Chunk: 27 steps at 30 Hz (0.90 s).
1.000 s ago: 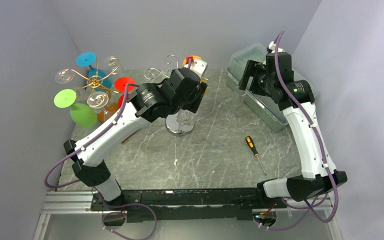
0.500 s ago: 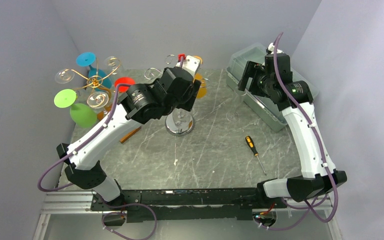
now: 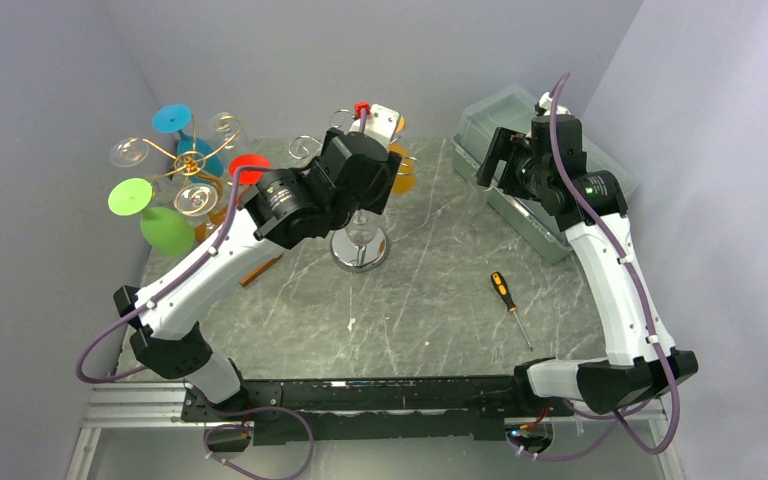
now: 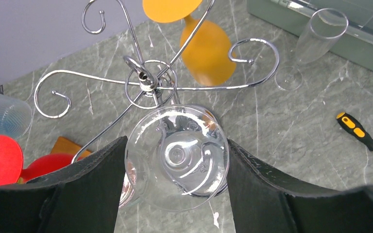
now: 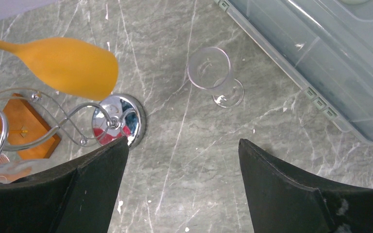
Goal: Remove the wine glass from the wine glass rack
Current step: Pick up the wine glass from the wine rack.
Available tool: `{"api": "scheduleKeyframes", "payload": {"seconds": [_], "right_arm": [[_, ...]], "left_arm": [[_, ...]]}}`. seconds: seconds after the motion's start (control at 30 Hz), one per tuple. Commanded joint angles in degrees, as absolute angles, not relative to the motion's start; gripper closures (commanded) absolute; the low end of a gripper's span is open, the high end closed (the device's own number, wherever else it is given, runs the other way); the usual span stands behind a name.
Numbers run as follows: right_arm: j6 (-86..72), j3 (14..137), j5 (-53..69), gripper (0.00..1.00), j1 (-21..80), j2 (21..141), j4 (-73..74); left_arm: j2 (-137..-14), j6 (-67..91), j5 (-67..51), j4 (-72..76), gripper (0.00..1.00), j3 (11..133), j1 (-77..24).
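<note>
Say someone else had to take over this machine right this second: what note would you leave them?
Left gripper: shut on the clear wine glass, with a finger against each side.
Right gripper: open, empty, above the table near the grey bin.
The glass is close against the chrome rack; I cannot tell whether it is off its hook.
Done: the grasp.
Left: slide the glass clear of the rack.

Two racks (image 3: 192, 160) (image 3: 360, 250), one screwdriver (image 3: 505, 293), one bin (image 3: 535, 228).
</note>
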<state>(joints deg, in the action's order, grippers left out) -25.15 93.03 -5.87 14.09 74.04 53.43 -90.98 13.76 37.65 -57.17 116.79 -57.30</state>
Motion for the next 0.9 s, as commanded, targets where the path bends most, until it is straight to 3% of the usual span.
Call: {"api": "scheduleKeyframes", "payload": {"seconds": [0.0,0.53,0.87], "right_arm": [[-26.3,91.5,-5.8,0.14,14.3,71.2,49.6],[-33.4,75.2,6.7,0.14,14.9,61.9,35.4],[-47.3,56.6,19.4,0.13,14.9,50.9,13.6]], "left_arm": [[-91.8,12.0,39.1,-51.5,0.64,119.6,-57.2],[-98.1,12.6,32.9,-51.7,0.64,126.7,-57.2],[-100.6,18.3,27.8,-55.5,0.65,133.3,-56.5]]}}
